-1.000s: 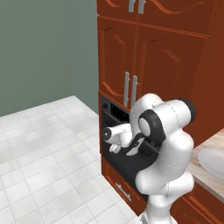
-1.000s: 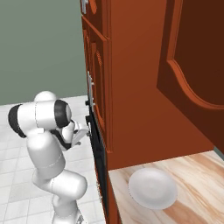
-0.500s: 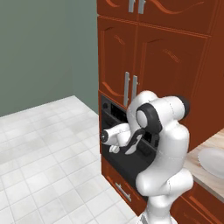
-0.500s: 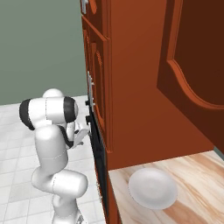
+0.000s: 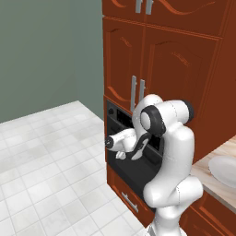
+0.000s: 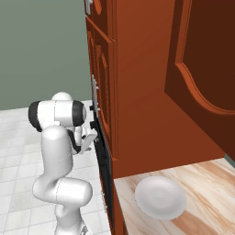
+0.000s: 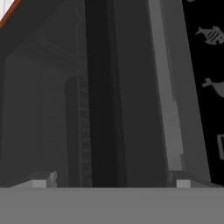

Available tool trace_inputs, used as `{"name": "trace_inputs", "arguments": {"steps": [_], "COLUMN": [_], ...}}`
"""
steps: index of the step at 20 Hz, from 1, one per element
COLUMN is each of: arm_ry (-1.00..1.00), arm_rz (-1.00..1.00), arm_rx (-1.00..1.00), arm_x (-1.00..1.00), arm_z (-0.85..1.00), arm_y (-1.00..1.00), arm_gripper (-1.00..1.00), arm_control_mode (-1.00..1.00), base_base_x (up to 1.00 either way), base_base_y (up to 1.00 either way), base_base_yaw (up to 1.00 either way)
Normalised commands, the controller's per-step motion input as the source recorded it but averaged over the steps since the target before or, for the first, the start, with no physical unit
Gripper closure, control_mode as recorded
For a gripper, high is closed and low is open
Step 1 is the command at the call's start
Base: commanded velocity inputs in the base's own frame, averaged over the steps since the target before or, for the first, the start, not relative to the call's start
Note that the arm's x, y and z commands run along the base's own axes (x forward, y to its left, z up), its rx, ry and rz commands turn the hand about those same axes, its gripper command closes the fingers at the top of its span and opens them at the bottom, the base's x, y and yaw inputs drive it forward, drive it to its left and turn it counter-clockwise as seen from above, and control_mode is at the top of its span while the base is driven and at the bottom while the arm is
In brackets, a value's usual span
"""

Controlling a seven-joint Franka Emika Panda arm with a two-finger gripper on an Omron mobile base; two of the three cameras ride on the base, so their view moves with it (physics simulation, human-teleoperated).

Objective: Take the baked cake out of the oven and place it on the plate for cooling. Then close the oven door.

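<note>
Red-brown cabinets [image 5: 170, 69] frame the black oven [image 5: 133, 152] at frame centre above a white tiled floor [image 5: 50, 156]; the plate [image 6: 160, 197] lies on the wooden desk [image 6: 206, 193] lower right; the pincer [image 5: 120, 154], apparently at the oven mouth, gapes wide and empty.

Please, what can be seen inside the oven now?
Inside the oven, the hand view shows dark grey walls and a wire rack seen edge-on. No cake is visible there; the dim cavity and the arm hide the rest.
</note>
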Motion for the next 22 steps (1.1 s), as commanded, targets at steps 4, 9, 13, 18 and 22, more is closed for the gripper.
{"name": "trace_inputs", "arguments": {"steps": [4,9,13,18,22], "arm_ry": [0.00,0.01,0.00,0.00,0.02], "arm_rz": [0.00,0.00,0.00,0.00,0.00], "arm_rx": [-0.02,-0.01,0.00,0.00,0.00], "arm_x": [0.26,0.25,0.21,0.14,0.03], "arm_z": [-0.19,-0.25,-0.18,-0.22,-0.31], "arm_y": [-0.08,-0.02,-0.01,0.00,0.00], "arm_gripper": [-1.00,-1.00,1.00,1.00,1.00], "arm_control_mode": [-1.00,-1.00,-1.00,-1.00,-1.00], "base_base_x": [0.00,0.00,0.00,0.00,0.00], "base_base_y": [0.00,0.00,0.00,0.00,0.00], "base_base_yaw": [0.00,0.00,0.00,0.00,0.00]}}
